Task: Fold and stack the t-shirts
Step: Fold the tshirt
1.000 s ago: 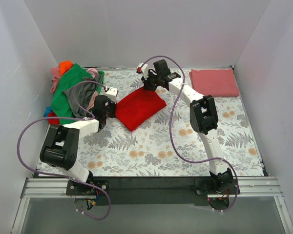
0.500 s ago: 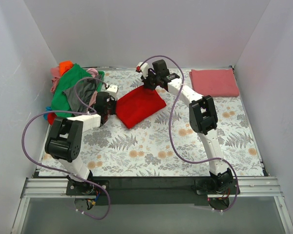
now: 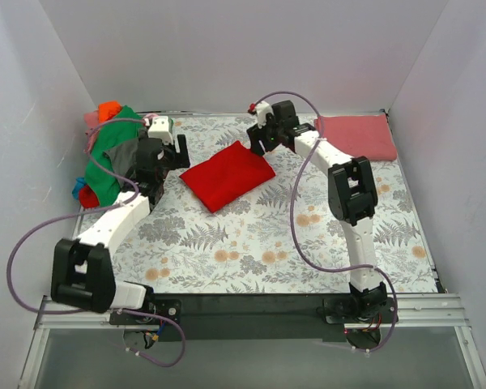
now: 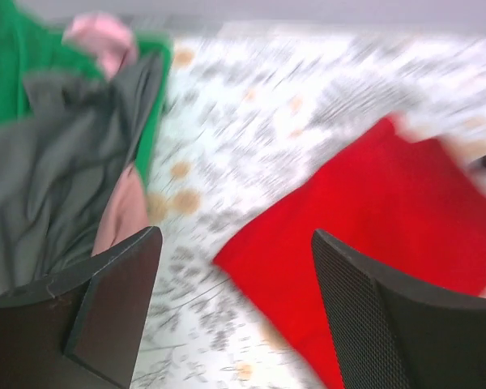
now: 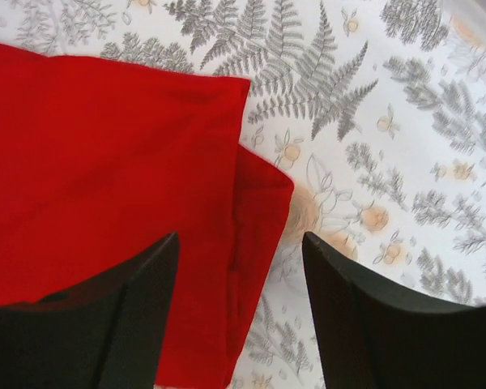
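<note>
Two folded: the rose-red shirt (image 3: 356, 136) lies as a flat rectangle at the far right corner of the table cloth (image 3: 308, 243). The bright red shirt (image 3: 227, 174) lies folded mid-cloth, turned at an angle.
Stack: not made yet. The bright red shirt sits well apart from the rose-red one, so I judge you have to carry it over and set it on top.
Heap left to do: the green shirt (image 3: 113, 146), grey shirt (image 4: 57, 186), orange shirt (image 3: 109, 108) and pink shirt (image 4: 97, 40) are bunched unfolded at the far left corner. You cannot tell whether more lie underneath.
Left gripper (image 3: 174, 154): its jaws stand wide apart with nothing between them. It hangs over bare cloth between the heap and the bright red shirt's left edge, though its wrist view is smeared.
Right gripper (image 3: 257, 146): its jaws are parted and empty, just above the bright red shirt's far right corner.
Fold check: your right wrist view shows a lower layer poking out past the top layer's edge — a slightly untidy corner, though the bundle looks flat enough to move.
Progress, as a judgement: you are under halfway — two shirts folded, none stacked, at least four waiting.
</note>
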Controlling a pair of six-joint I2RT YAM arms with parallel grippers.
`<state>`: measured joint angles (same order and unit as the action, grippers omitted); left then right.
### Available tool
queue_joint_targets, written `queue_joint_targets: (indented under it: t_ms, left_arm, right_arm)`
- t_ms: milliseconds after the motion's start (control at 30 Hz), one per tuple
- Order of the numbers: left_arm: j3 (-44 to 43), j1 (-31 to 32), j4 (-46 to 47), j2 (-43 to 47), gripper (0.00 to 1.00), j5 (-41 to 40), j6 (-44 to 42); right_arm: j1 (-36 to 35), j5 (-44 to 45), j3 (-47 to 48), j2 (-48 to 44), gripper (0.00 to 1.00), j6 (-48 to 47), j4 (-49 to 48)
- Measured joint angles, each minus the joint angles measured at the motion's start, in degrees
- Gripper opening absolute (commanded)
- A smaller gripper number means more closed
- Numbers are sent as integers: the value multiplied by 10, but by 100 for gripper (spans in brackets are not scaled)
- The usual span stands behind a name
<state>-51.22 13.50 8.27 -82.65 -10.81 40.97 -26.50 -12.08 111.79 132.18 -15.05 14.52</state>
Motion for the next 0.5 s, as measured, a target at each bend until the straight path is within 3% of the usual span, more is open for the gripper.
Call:
queue_joint_targets:
  t_ms: [233, 500]
  left_arm:
    - [26, -2, -32, 172, 74, 114, 67]
    - [130, -2, -106, 214, 74, 189, 136]
  right_arm:
    - [87, -175, -19, -16, 65, 64, 20]
    - [87, -241, 70, 70, 67, 119, 31]
